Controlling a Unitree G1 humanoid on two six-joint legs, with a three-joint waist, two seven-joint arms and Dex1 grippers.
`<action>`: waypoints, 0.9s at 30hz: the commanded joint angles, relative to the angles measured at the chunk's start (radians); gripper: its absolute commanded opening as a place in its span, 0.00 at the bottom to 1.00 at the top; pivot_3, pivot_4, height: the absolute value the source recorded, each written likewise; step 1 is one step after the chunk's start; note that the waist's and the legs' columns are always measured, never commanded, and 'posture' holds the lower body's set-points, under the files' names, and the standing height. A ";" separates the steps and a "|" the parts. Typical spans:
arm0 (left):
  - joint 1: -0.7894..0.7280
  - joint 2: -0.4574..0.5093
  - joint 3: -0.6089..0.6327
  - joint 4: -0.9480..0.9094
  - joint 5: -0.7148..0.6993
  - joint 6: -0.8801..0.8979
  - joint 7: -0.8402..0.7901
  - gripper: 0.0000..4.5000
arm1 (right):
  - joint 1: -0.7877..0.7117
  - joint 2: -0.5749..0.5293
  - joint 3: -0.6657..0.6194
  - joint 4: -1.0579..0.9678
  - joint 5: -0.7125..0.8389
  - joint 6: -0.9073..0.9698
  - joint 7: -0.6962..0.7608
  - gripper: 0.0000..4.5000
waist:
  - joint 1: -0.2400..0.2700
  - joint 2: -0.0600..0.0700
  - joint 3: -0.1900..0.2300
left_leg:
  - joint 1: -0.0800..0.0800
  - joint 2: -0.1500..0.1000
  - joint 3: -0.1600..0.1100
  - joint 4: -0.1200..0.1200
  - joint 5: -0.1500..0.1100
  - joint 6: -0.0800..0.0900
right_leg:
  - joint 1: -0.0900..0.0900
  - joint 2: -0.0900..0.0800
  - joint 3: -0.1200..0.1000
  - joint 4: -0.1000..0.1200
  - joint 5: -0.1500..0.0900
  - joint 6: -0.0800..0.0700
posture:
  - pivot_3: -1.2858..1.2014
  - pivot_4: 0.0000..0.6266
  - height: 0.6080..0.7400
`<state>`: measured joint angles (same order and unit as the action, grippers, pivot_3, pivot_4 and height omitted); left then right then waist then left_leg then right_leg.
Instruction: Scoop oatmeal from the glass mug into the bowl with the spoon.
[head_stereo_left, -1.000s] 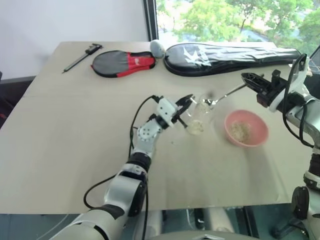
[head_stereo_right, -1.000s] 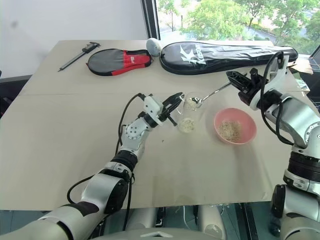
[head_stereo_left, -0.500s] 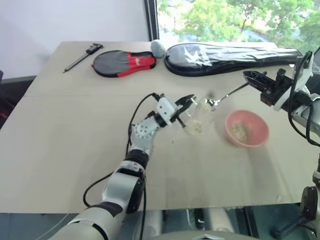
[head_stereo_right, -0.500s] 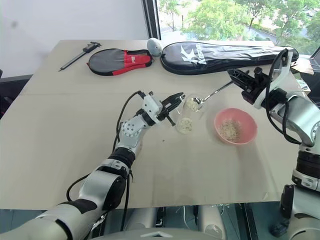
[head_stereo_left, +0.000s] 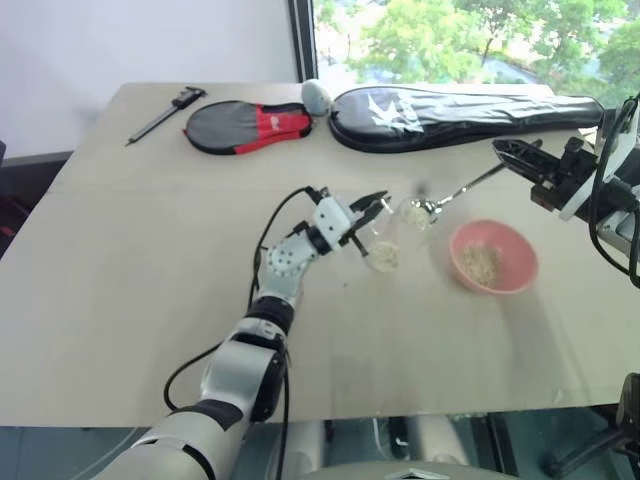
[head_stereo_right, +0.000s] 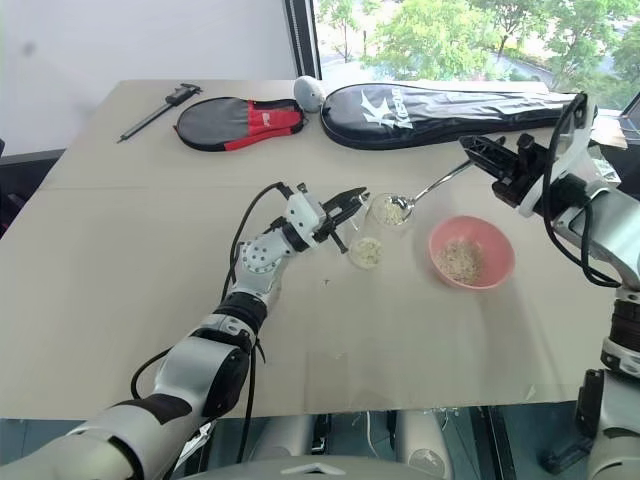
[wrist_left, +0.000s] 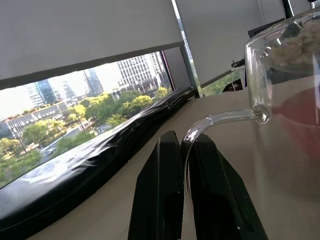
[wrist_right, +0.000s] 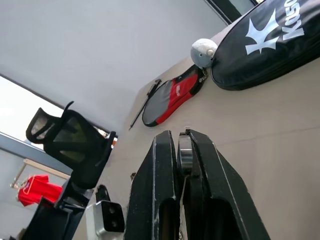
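Note:
My left gripper (head_stereo_right: 352, 205) is shut on the handle (wrist_left: 215, 120) of the glass mug (head_stereo_right: 368, 240), holding it tilted just over the table. Pale oatmeal (head_stereo_right: 366, 253) lies in the mug's lower end. My right gripper (head_stereo_right: 472, 147) is shut on the thin handle of the silver spoon (head_stereo_right: 440, 180). The spoon's small bowl hangs in the mug's mouth with a heap of oatmeal (head_stereo_right: 392, 210) on it. The pink bowl (head_stereo_right: 497, 250) stands on the table to the right of the mug, with some oatmeal (head_stereo_right: 461, 260) inside. In the right wrist view the fingers (wrist_right: 160, 190) pinch the spoon's handle.
At the table's far side lie a long black racket bag (head_stereo_right: 450, 100), a black-and-red cover (head_stereo_right: 235, 122), a pale round ball (head_stereo_right: 307, 92) and a black caliper (head_stereo_right: 155, 110). A window runs behind the table.
The mug has tipped further and dropped slightly toward the left. The spoon's bowl, inside the mug's mouth before, is still there with oatmeal on it.

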<state>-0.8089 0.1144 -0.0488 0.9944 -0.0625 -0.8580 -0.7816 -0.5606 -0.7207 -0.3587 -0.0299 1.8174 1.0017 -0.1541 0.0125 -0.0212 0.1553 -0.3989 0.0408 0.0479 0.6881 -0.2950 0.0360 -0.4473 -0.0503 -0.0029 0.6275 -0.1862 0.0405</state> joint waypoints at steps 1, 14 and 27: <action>-0.022 -0.003 0.008 -0.011 -0.017 -0.026 -0.003 0.02 | 0.011 -0.017 -0.012 -0.034 -0.002 0.001 0.035 0.00 | 0.000 0.000 0.000 | 0.000 0.000 0.000 0.000 0.000 0.000 | 0.000 0.000 0.000 0.000 0.000 0.000 | 0.52 0.24 1.00; -0.062 -0.040 0.004 0.021 -0.016 -0.031 -0.018 0.02 | 0.038 -0.015 -0.065 -0.013 0.093 -0.059 -0.046 0.00 | 0.002 0.000 0.000 | 0.000 0.000 0.000 0.000 0.000 0.000 | 0.000 0.000 0.000 0.000 0.000 0.000 | 0.52 0.24 1.00; -0.094 -0.061 0.015 0.065 -0.023 -0.044 -0.039 0.02 | 0.141 0.019 -0.213 -0.065 0.155 -0.078 -0.136 0.00 | 0.001 0.000 0.000 | 0.000 0.000 0.000 0.000 0.000 0.000 | 0.000 0.000 0.001 0.000 0.001 0.001 | 0.52 0.24 1.00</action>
<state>-0.8627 0.0651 -0.0471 1.0753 -0.0627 -0.8616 -0.8150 -0.4215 -0.7052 -0.5266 -0.0625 1.9518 0.9392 -0.2743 0.0137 -0.0213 0.1553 -0.3989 0.0405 0.0480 0.6885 -0.2950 0.0360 -0.4471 -0.0502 -0.0024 0.6275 -0.1857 0.0414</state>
